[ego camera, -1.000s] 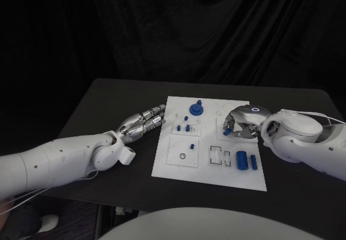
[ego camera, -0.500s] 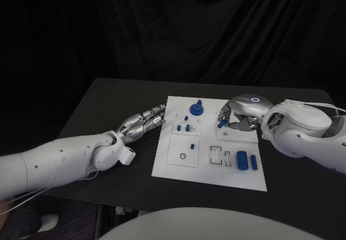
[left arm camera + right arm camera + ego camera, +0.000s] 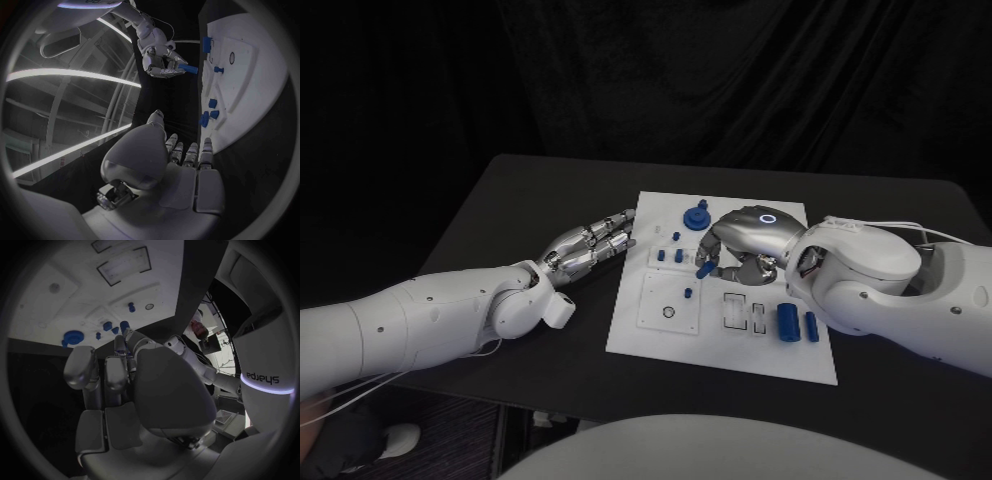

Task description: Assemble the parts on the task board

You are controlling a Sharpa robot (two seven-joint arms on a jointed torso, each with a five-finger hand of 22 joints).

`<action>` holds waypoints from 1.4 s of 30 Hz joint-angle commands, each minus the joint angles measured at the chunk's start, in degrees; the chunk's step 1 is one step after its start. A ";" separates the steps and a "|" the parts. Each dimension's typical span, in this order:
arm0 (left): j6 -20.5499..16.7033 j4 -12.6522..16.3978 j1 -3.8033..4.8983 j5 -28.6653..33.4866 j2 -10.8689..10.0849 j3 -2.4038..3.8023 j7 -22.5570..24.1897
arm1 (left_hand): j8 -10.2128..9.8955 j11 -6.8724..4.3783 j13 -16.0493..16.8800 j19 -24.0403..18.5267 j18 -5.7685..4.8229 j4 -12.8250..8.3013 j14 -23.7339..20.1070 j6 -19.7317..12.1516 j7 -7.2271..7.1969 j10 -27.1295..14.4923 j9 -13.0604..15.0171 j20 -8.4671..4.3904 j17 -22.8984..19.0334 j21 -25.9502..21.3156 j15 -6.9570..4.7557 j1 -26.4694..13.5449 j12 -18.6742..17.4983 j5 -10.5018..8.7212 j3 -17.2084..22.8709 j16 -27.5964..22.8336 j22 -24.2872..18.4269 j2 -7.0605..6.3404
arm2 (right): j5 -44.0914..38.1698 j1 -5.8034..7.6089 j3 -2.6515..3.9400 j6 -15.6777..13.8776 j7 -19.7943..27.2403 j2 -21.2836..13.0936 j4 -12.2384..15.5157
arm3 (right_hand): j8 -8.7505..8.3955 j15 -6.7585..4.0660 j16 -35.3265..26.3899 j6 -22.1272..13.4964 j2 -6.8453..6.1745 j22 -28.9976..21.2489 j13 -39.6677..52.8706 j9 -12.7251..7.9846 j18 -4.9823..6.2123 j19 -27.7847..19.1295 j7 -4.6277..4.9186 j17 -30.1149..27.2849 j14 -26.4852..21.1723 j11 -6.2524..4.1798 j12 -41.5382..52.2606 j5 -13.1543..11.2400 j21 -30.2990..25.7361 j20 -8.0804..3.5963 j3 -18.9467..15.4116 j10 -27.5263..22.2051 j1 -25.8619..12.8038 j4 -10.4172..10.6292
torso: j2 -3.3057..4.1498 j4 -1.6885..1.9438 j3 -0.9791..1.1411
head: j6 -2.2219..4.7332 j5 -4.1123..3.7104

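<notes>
Head view first: the right hand [image 3: 740,243] has swung across the task board [image 3: 678,335] from its right side toward the middle in the last second, and it's pinching a small blue part [image 3: 705,268] at its fingertips, hanging just over the middle of the board near the twin blue pegs [image 3: 672,256]. Looks to me like it picked that piece up and is now carrying it to a slot, so the insert is next. The left hand [image 3: 593,243] hasn't budged: fingers stretched out, holding nothing, held up over the black worktop [image 3: 516,200] by the board's left edge. The big blue knob [image 3: 692,215] sits near the far edge, two blue cylinders [image 3: 796,322] lie toward the near right corner.

Left wrist view: the left hand [image 3: 178,160] is held flat, fingers straight, and across the board you can see the right hand [image 3: 164,62] with the blue part [image 3: 188,69] sticking out of its grip.

Right wrist view: the board [image 3: 75,280] is spread out beyond the hand [image 3: 134,385], the knob [image 3: 73,337] and small pegs standing close by, so those could crowd the placement.
</notes>
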 commanded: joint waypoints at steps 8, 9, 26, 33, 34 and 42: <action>0.66 0.26 -0.07 0.38 0.16 0.06 2.24 | 0.20 0.39 -0.10 0.12 0.39 0.09 -0.02 0.09 0.13 0.00 0.04 -0.07 -0.05 -0.02 0.10 0.35 -0.26 0.16 0.27 -0.21 -0.09 -0.04 | -6.88 -3.46 0.02 0.78 3.02 5.96 -2.23 | -0.23 0.03 1.05 0.41 -0.56 8.36 0.01 4.99 -1.17 0.64 0.43 1.55 0.91 0.35 -1.41 2.30 1.43 -0.06 0.92 0.47 -1.62 -0.39 | 0.01 0.04 -0.07 | 0.01 0.37; 0.65 0.28 -0.07 0.38 0.14 0.06 2.24 | 0.20 0.39 -0.10 0.12 0.39 0.09 -0.02 0.09 0.13 0.00 0.04 -0.07 -0.05 -0.02 0.10 0.35 -0.26 0.16 0.27 -0.21 -0.09 -0.04 | -7.13 -3.72 0.02 0.89 3.14 6.38 -2.49 | -0.25 0.04 1.08 0.40 -0.59 8.37 0.01 5.01 -1.17 0.64 0.43 1.61 0.93 0.36 -1.46 2.33 1.44 -0.06 0.93 0.46 -1.69 -0.39 | 0.03 0.06 -0.08 | 0.01 0.36; 0.91 0.35 -0.07 0.38 0.37 0.06 2.13 | 0.20 0.40 -0.08 0.12 0.39 0.12 -0.02 0.09 0.14 0.04 0.04 -0.09 -0.05 -0.01 0.07 0.29 -0.25 0.14 0.29 -0.21 -0.09 -0.02 | -12.60 -5.59 0.02 4.30 3.39 10.19 -4.81 | -0.54 0.13 1.31 0.17 -0.87 8.46 0.12 5.65 -1.23 0.77 0.47 2.05 1.07 0.43 -2.30 3.77 1.86 0.02 1.18 0.57 -2.33 -0.86 | -0.03 -0.12 -0.11 | 0.01 0.78; 0.98 0.19 -0.07 0.38 0.51 0.06 2.13 | 0.19 0.40 -0.09 0.12 0.40 0.13 -0.02 -0.01 0.14 0.01 0.02 -0.10 -0.05 -0.02 0.05 0.24 -0.25 0.14 0.32 -0.21 -0.11 0.01 | -13.43 -5.71 0.02 5.80 2.81 10.17 -5.06 | -0.51 0.12 1.28 0.28 -0.88 8.43 0.17 5.82 -1.21 0.72 0.44 2.03 1.02 0.40 -2.43 3.96 1.77 0.02 1.28 0.66 -2.27 -1.11 | -0.12 0.02 -0.09 | 0.01 0.90; 0.98 0.18 -0.07 0.38 0.52 0.06 2.13 | 0.19 0.40 -0.09 0.12 0.40 0.13 -0.02 -0.01 0.14 0.01 0.02 -0.10 -0.05 -0.02 0.05 0.24 -0.25 0.14 0.32 -0.21 -0.11 0.01 | -13.47 -5.72 0.02 5.93 2.78 10.17 -5.10 | -0.50 0.12 1.24 0.31 -0.86 8.43 0.17 5.85 -1.21 0.72 0.44 1.95 0.99 0.40 -2.46 4.00 1.78 0.02 1.30 0.68 -2.26 -1.15 | -0.12 0.04 -0.08 | 0.01 0.90; 1.00 0.03 -0.08 0.38 0.64 0.06 2.14 | 0.19 0.40 -0.10 0.11 0.41 0.14 -0.02 0.00 0.15 0.00 0.02 -0.12 -0.05 -0.02 0.02 0.20 -0.26 0.14 0.37 -0.21 -0.14 0.04 | -13.59 -5.93 0.02 6.49 2.62 10.17 -5.33 | -0.43 0.11 1.29 0.49 -0.83 8.42 0.21 6.02 -1.20 0.68 0.44 2.09 0.99 0.40 -2.57 4.12 1.73 0.02 1.37 0.74 -2.26 -1.32 | -0.17 -0.04 -0.09 | 0.01 1.05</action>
